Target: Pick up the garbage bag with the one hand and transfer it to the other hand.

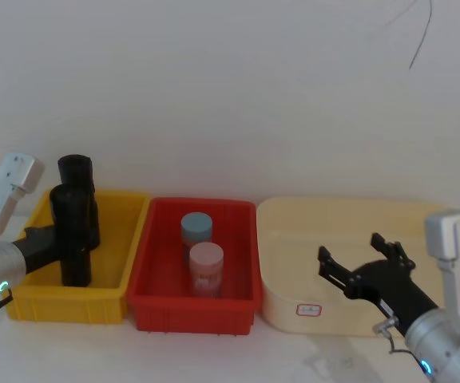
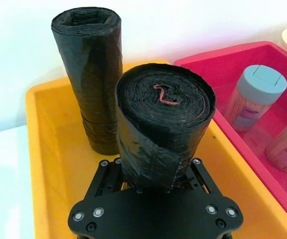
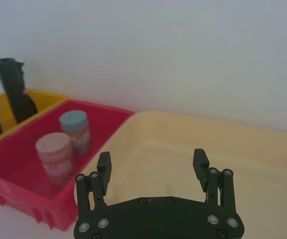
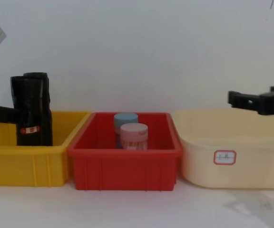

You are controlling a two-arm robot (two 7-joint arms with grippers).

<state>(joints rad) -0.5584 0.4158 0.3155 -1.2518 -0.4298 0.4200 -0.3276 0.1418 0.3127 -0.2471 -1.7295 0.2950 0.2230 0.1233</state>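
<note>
Nearest to the lens, at the bottom of the left wrist view, the left gripper (image 2: 153,174) has its two fingers (image 2: 106,174) pressed against opposite sides of the garbage bag (image 2: 164,124), so the grasp seems to be made. The roll stands upright in the yellow bin (image 2: 39,149), at the left edge of the head view. I cannot tell if its bottom rests on the bin floor or is a little above it. A second black roll (image 2: 91,74) stands just behind it, close by or maybe touching.

The right gripper (image 1: 351,249) hangs at the lower right of the head view, above the cream tub (image 1: 294,297), with its fingers spread wide and nothing between them. It is well apart from the bag, and the red bin (image 1: 146,297) lies between the two.

In my judgement only the first part is done. Lifting the roll clear, carrying it toward the middle and giving it to the right gripper are left.

The bag is a tight black roll of glossy, slightly wrinkled plastic. Its top face shows the coiled layers with a small reddish curl at the centre. A red-and-white label band (image 4: 30,129) goes around it low down, at the left of the chest view.
</note>
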